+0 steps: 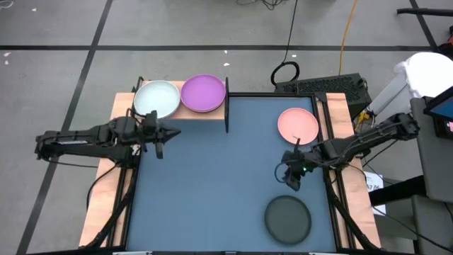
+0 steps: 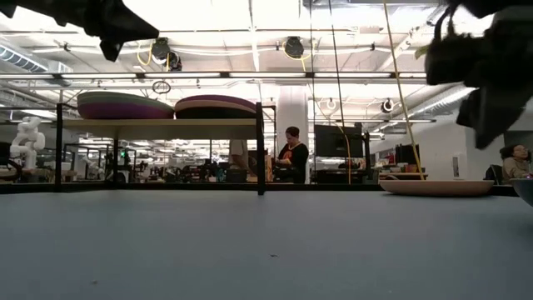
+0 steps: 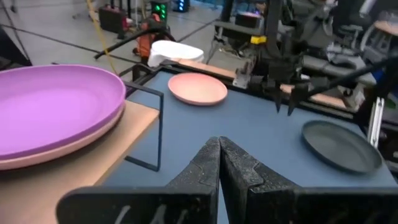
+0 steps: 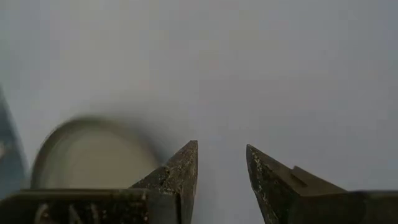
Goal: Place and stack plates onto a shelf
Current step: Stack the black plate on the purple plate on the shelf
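Guessing the black plate (image 1: 287, 218) away from the shelf-side (image 1: 212, 113) is stiff, light, slick: right gripper (image 1: 291, 177), fingers apart, should pinch its rim.

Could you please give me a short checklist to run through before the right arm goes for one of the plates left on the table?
1. Right gripper empty, fingers apart: ok.
2. Round matte black plate lies free on the blue-grey tabletop: ok.
3. Round pink plate also free: ok.
4. Left gripper shut, empty, beside the light-wood shelf: ok.
5. Shelf stacks, whitish plate and purple plate on top, sit level: ok.
6. Height each stack can still take: cannot tell.
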Available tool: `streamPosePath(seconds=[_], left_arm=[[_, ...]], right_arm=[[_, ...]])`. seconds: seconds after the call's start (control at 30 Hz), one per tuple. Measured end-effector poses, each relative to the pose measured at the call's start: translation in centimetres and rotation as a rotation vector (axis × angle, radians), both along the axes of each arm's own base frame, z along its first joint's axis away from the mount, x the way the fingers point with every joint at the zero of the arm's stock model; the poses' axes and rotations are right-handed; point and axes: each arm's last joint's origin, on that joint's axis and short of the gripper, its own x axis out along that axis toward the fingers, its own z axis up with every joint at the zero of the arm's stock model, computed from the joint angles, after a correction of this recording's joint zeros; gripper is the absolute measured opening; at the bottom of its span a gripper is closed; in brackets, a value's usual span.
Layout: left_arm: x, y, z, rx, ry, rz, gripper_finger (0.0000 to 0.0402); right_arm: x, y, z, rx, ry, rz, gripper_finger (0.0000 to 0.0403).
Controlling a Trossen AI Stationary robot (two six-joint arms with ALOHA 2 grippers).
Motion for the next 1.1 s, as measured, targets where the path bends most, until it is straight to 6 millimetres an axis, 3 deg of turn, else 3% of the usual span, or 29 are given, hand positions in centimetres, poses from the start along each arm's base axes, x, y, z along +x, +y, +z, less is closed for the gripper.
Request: streamPosePath(seconds=[0.23,0.57,0.8,1.1], left_arm=[[0.2,-0.1,-0.2,0.005,0.016,-0.011,0.0008],[0.2,-0.1,-0.3,0.016,0.034,-0.014,0.0008],[0.2,-0.1,-0.3,0.001,0.031,-0.011,0.0008],[0.2,-0.1,-0.4,-0.017,0.033,-0.007,0.0008]], right_arm=[[-0.6,2.3,-0.2,0.084,0.042,0.079,0.0118],[-1.4,4.7,-1.2,0.147,0.173,0.048,0.0119],[-1.7,4.4,-1.7,-0.004,0.167,-0.019,0.0119],[-1.6,4.9,-1.7,0.094,0.196,0.044,0.0119]])
